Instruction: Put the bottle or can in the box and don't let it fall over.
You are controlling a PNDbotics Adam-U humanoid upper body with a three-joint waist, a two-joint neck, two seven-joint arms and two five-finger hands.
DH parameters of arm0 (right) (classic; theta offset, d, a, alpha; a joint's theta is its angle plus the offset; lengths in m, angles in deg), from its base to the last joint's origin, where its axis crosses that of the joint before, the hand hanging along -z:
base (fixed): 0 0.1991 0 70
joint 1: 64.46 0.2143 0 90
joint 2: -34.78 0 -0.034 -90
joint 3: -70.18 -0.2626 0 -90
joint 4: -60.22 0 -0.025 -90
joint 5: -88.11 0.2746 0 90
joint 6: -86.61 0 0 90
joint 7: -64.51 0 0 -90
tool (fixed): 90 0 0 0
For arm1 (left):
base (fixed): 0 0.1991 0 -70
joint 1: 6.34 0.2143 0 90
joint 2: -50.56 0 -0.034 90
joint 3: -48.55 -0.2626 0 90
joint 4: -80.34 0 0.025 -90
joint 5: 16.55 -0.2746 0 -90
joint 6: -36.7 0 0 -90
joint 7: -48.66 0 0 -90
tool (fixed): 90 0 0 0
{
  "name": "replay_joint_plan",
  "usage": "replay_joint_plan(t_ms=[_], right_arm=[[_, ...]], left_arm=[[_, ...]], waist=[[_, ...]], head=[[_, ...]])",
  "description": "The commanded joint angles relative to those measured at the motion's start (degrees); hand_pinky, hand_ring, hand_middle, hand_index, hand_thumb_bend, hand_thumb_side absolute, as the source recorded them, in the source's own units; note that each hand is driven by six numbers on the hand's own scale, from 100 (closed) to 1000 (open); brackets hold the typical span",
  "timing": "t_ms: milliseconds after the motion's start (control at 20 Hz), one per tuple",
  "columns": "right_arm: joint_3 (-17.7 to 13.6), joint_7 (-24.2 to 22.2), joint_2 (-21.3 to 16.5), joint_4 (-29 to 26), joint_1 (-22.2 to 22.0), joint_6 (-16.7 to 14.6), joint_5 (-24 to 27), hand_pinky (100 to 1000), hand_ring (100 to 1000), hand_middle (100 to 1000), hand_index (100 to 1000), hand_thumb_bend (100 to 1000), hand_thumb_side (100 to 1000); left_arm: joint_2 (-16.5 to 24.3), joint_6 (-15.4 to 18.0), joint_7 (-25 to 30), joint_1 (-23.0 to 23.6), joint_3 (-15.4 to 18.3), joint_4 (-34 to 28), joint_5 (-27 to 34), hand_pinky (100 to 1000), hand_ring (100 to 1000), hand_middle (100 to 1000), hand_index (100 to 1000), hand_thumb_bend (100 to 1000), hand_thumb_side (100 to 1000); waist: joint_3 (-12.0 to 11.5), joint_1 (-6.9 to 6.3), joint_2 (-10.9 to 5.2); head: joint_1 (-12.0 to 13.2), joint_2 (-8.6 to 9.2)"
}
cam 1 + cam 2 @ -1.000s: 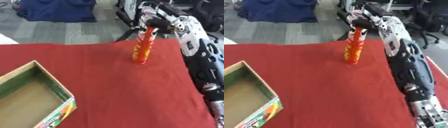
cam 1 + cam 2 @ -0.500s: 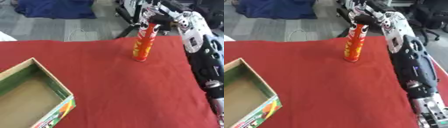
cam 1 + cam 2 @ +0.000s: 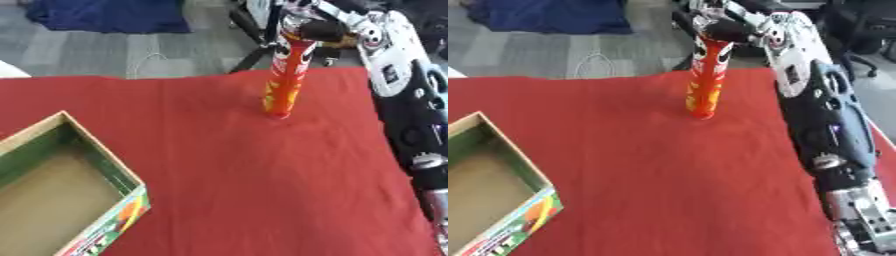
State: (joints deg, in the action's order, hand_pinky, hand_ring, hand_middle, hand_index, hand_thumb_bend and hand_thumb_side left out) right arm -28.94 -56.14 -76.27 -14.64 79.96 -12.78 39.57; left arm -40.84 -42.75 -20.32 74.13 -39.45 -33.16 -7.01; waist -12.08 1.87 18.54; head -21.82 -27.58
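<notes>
A red cloth-covered table [image 3: 219, 165] fills most of the view, and an open cardboard box with green inner walls and a printed outer side [image 3: 61, 190] sits at its near left corner, well apart from everything else. Far across the cloth from that box, near the table's back edge, a tall slim red-and-orange can [image 3: 287, 80] stands nearly upright with its base on the cloth. The robot's black-and-silver right hand [image 3: 308, 27] has its fingers curled around the can's top.

Even, bright indoor light, faint soft shadows, no glare, soft blur throughout, upper background least sharp
</notes>
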Motion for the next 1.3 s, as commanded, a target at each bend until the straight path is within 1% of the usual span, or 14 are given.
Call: replay_joint_plan(t_ms=[50, 250, 600, 1000, 1300], right_arm=[[0.71, -0.94, -0.16, -0.02, -0.15, -0.46, 0.28, 872, 933, 900, 984, 100, 1000], [0.51, 0.53, -0.06, -0.02, -0.28, -0.76, -0.16, 886, 953, 906, 990, 100, 1000], [0.06, 2.85, -0.47, -1.75, 0.41, -0.33, 2.34, 905, 978, 919, 1000, 100, 1000], [-0.13, 2.24, -1.42, -2.17, 1.49, 0.78, 4.71, 910, 983, 920, 1000, 100, 1000], [-0.22, 1.57, -2.02, -2.44, 1.69, 1.20, 5.11, 898, 981, 921, 1000, 100, 1000]], left_arm=[[0.73, -0.14, -0.07, -0.59, 0.20, -1.09, -0.04, 365, 866, 658, 695, 100, 698], [0.71, -0.25, -0.07, -0.51, 0.24, -1.09, -0.15, 365, 867, 658, 695, 100, 699], [0.75, -0.47, 0.04, -0.53, 0.16, -1.09, -0.34, 365, 868, 658, 694, 100, 700], [0.90, -0.58, 0.11, -0.46, 0.11, -1.09, -0.55, 365, 869, 659, 694, 100, 700], [0.98, -0.61, 0.10, -0.27, 0.13, -1.09, -0.67, 365, 870, 659, 694, 100, 701]], waist=[[-0.08, -0.16, -1.10], [-0.19, -0.04, -1.11], [-0.09, 0.15, -1.09], [-0.13, 0.25, -1.16], [0.09, 0.26, -1.30]], head=[[-0.03, 0.36], [-0.11, 0.55], [-0.17, 0.85], [-0.28, 0.87], [-0.13, 0.45]])
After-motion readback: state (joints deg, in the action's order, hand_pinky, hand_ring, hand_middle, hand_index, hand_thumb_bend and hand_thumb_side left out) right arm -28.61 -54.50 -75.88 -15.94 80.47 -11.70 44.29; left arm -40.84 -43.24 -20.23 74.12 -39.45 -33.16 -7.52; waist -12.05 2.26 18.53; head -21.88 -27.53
